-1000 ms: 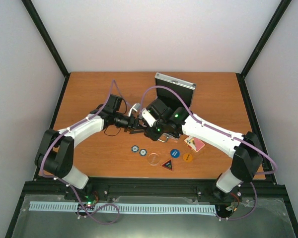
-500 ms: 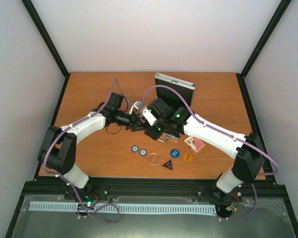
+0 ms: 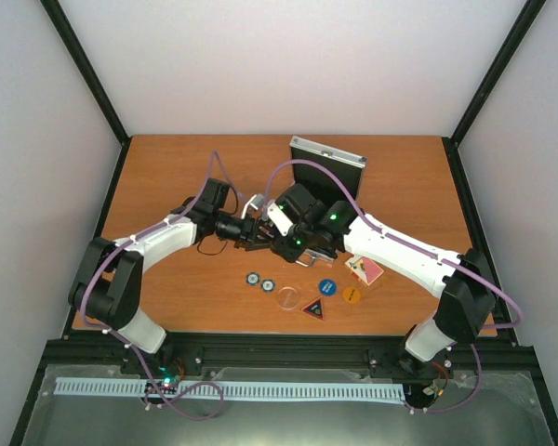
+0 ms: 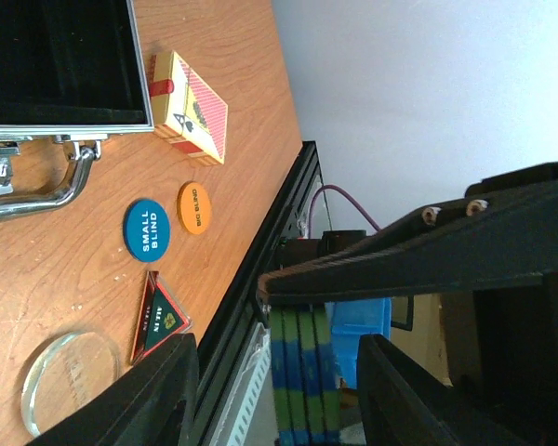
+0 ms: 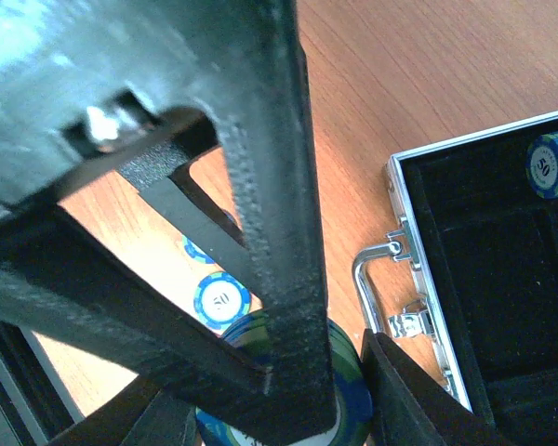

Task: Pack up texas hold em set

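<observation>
While the chip stack [image 4: 302, 372] hangs over the table [image 3: 167, 177] by the handle side of the open case [image 5: 502, 279], the right gripper [image 3: 279, 243] is pinching it. The left gripper [image 4: 277, 351] straddles it, jaws partway apart with gaps on both sides. The card deck [image 4: 191, 116] sits just beside the case.

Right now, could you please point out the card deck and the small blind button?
card deck [image 4: 192, 111]: left wrist view, middle of box face.
small blind button [image 4: 147, 230]: left wrist view, lettered centre.
</observation>
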